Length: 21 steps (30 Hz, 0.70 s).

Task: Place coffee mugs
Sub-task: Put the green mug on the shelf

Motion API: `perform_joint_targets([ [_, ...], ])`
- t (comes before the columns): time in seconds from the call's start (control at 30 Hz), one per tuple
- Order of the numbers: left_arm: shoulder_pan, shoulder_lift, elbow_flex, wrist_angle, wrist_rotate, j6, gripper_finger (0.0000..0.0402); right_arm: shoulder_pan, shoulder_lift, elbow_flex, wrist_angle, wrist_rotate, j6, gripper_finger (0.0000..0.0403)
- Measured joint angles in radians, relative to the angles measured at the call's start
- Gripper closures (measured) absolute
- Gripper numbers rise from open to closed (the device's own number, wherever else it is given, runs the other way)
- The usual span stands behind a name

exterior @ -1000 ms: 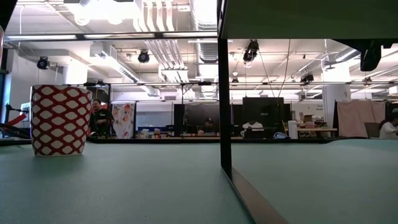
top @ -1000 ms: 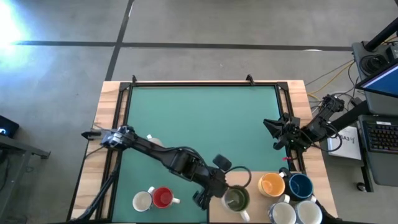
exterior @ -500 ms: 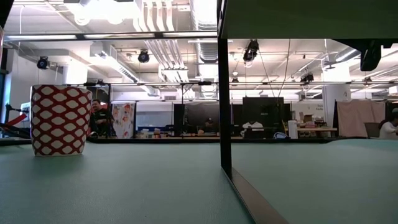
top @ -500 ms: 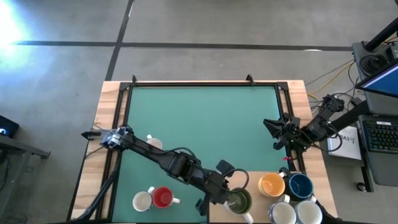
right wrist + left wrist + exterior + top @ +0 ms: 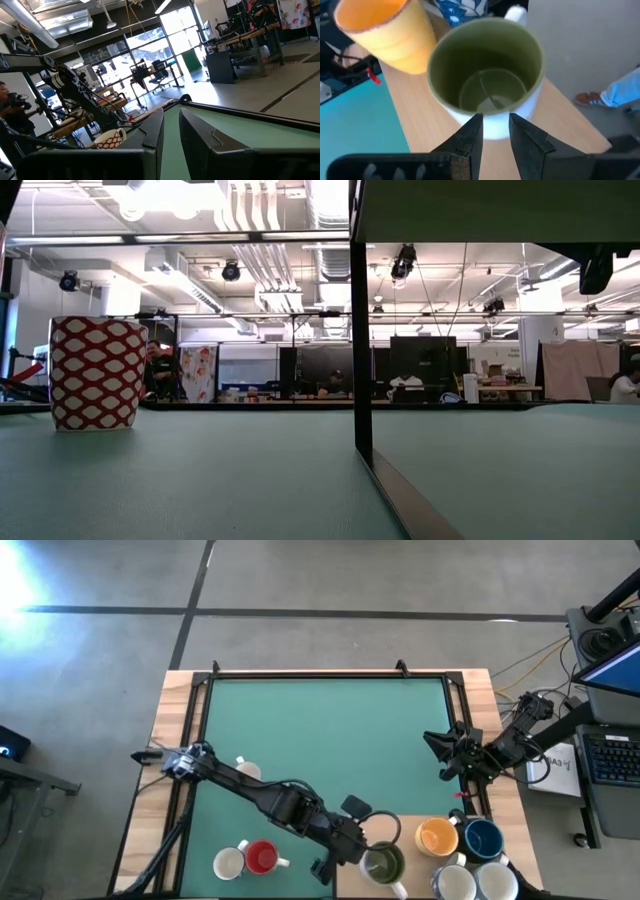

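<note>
The big wooden table (image 5: 176, 700) has a flat green mat (image 5: 330, 730) on top.

The long dark left arm (image 5: 260, 790) reaches across the mat to the near edge of the table. Its left gripper (image 5: 495, 125) hangs right over the white round mug with the olive-green inside (image 5: 382, 862). The two fingers (image 5: 472, 137) are only a little way apart. Their tips are at the near rim of this mug, and they do not seem to grab anything. The mug stands upright on a raised wooden shelf over the mat. Its handle points away from the gripper.

The dark right arm (image 5: 500, 748) waits at the right side of the table. Its right gripper (image 5: 171, 125) has a small gap between its fingers and holds nothing.

Just beside the green-inside mug stands the orange round mug (image 5: 437, 837), then the dark blue mug (image 5: 483, 838). Two white mugs (image 5: 455, 883), at least one with a blue flower pattern, stand in front of those, at the shelf's edge.

On the mat, near the left, a red mug (image 5: 262, 857) and a white mug (image 5: 228, 862) stand side by side. A white mug with a red net pattern (image 5: 97, 373) stands alone farther back.
</note>
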Motion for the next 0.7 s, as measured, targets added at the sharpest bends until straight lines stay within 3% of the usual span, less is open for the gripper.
perform_joint_targets([
  [0.7,-0.002,0.002,-0.069,0.237,0.039,-0.057,0.0325,0.0,0.0,0.0,0.0,0.0,0.0,0.0353],
])
